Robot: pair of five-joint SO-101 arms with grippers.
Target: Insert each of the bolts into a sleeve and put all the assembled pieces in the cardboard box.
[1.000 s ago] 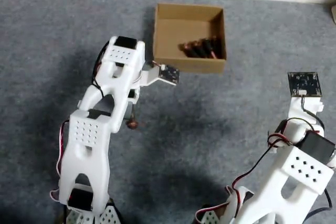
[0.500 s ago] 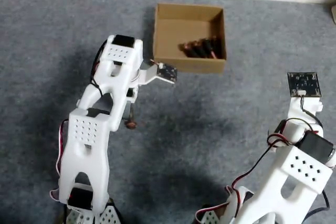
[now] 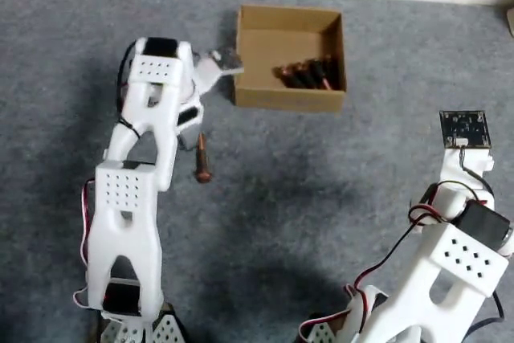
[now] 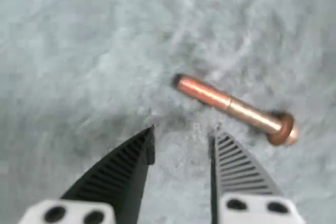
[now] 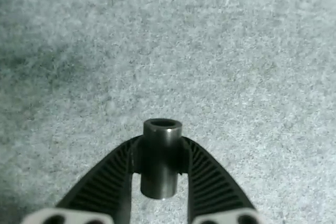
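Observation:
A copper bolt (image 3: 202, 158) lies flat on the grey carpet, just right of the left arm (image 3: 152, 118). In the left wrist view my left gripper (image 4: 182, 137) is open over the carpet. The bolt (image 4: 233, 109) lies just beyond its fingertips, and nothing is between them. My right gripper (image 5: 161, 148) is shut on a dark sleeve (image 5: 161, 156), held upright with its open bore facing the camera. The cardboard box (image 3: 253, 54) stands at the far middle and holds several assembled pieces (image 3: 309, 74) against its near right wall.
The right arm (image 3: 462, 255) stands at the near right, its wrist board (image 3: 466, 128) towards the box's right side. Bare carpet stretches between the two arms and in front of the box. A pale wall edge runs along the far side.
The left arm has swung left and away from the near edge. The bolt, earlier partly under its wrist, now lies uncovered on the carpet. The right arm has not moved.

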